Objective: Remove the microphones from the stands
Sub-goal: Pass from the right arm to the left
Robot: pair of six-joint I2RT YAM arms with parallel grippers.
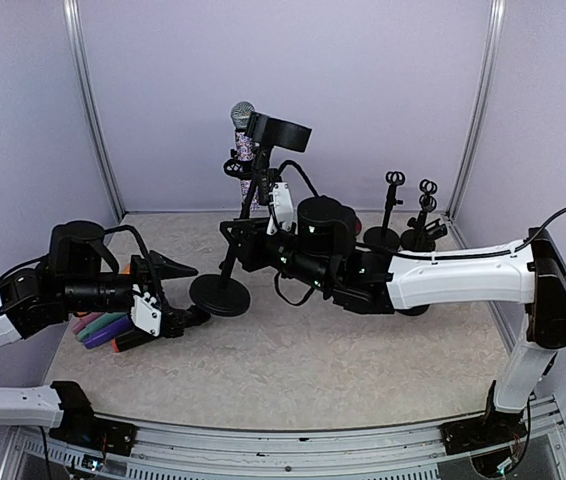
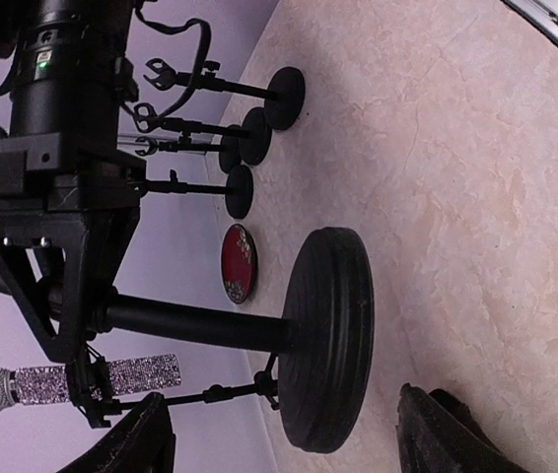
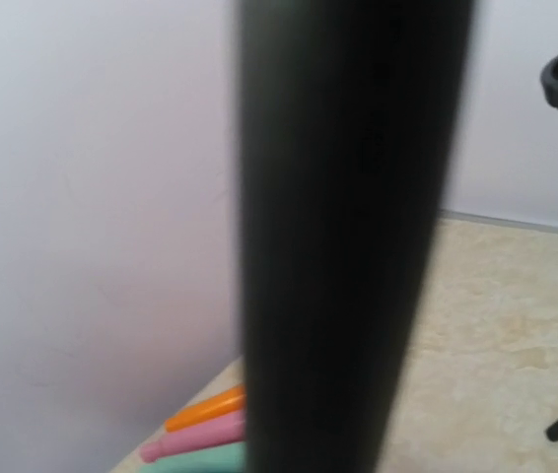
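Stand pole (image 3: 348,236) fills right wrist; microphone (image 2: 82,382) left-wrist-visible

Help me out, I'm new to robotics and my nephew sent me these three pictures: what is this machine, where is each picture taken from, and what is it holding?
These are two robot arms bolted at the near edge of a table, each ending in a two-finger gripper. The wide picture comes from a fixed camera above and behind them; the other two come from cameras on the wrists.

On the table stands a microphone stand with a round base, carrying a sparkly microphone in its clip at the top. Smaller empty stands wait at the back, and colourful marker pens lie on the left.

The right gripper is clamped on another stand's pole, which fills its wrist picture as a dark blurred bar. The left gripper is open and holds nothing, sitting low beside the base. The microphone is not yet removed.
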